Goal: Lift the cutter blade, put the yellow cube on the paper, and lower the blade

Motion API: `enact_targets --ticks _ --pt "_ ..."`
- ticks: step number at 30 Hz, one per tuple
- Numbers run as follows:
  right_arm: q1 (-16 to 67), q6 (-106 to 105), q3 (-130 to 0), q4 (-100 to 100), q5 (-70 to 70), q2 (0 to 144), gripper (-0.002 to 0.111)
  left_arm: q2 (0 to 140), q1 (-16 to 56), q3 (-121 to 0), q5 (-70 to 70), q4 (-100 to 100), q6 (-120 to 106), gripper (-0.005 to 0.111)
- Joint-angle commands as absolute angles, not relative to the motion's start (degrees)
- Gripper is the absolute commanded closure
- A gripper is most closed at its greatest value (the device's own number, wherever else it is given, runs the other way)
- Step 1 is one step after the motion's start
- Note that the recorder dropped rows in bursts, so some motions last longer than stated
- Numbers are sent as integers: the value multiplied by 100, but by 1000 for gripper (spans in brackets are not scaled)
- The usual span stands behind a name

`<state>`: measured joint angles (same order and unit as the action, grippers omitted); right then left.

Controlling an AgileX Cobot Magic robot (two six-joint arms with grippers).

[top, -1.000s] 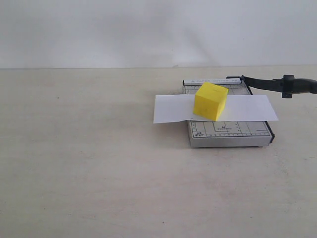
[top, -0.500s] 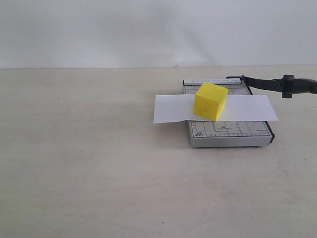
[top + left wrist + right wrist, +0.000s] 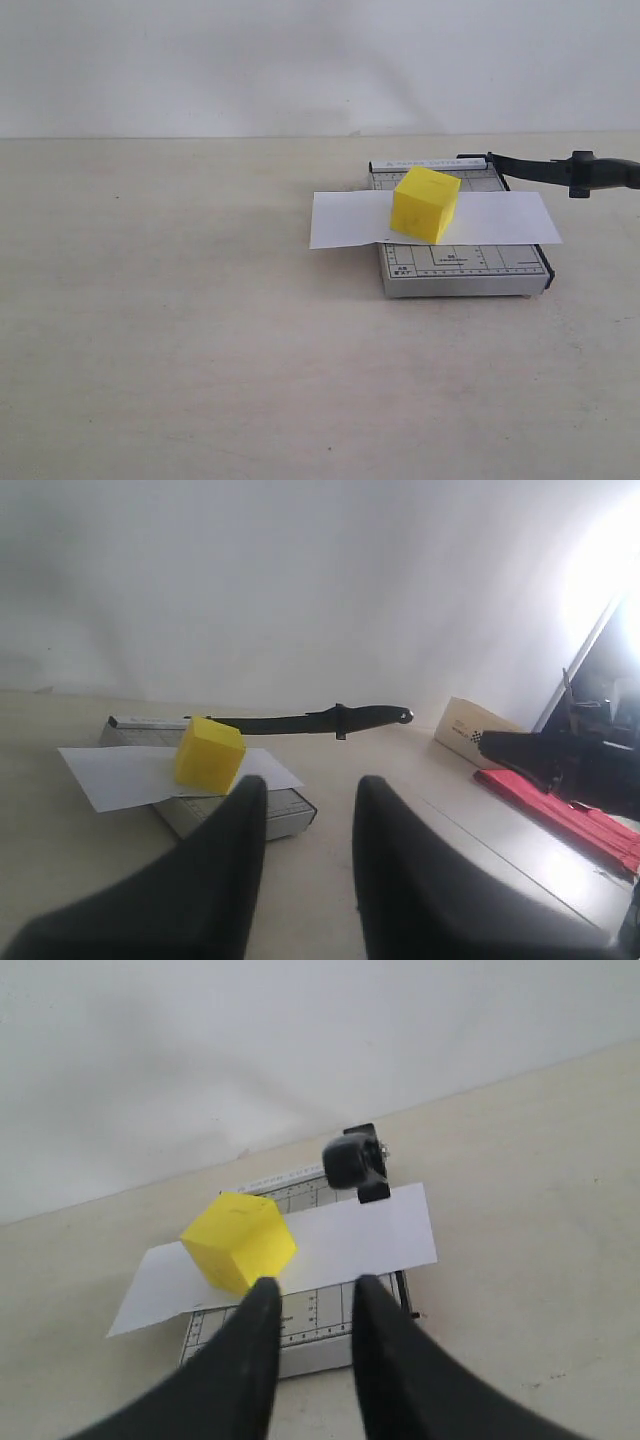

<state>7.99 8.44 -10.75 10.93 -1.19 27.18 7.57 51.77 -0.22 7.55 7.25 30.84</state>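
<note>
Ext view: yellow cube (image 3: 426, 205) sits on the paper (image 3: 340, 222). The paper lies across the grey cutter base (image 3: 460, 268) w/ both ends hanging past the base's sides. Cube is over the left part of the base, one corner turned toward cam. Cutter blade (image 3: 545, 168) is up, off the base. It runs from the hinge at the base's far right corner out to the right, handle end at the frame edge. I see neither arm in this view. Everything rests on a pale table (image 3: 180, 330).

L wrist: left gripper (image 3: 310, 792) has jaws apart w/ a clear gap, nothing btwn them. Cube (image 3: 209, 752) is ahead of the fingertips and off to one side of the gap, well apart, no contact. Blade (image 3: 300, 721) hangs raised over the base beyond the cube.

R wrist: right gripper (image 3: 316, 1288) jaws also apart, empty. Cube (image 3: 240, 1240) lies ahead of them, near the tip of one finger but not btwn the two; I can't tell the exact clearance. Blade (image 3: 352, 1160) shows handle end-on, raised over the paper (image 3: 370, 1230), ahead of the other finger.
</note>
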Motion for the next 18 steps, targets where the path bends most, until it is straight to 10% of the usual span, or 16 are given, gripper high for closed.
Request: enact_targets --ticks 1,18 --pt "795 81 -1782 1010 -1289 2817 52 737 5177 0 721 683 3110 77" --pt "795 268 -5254 -341 -4605 5269 48 537 5074 0 721 682 3041 77"
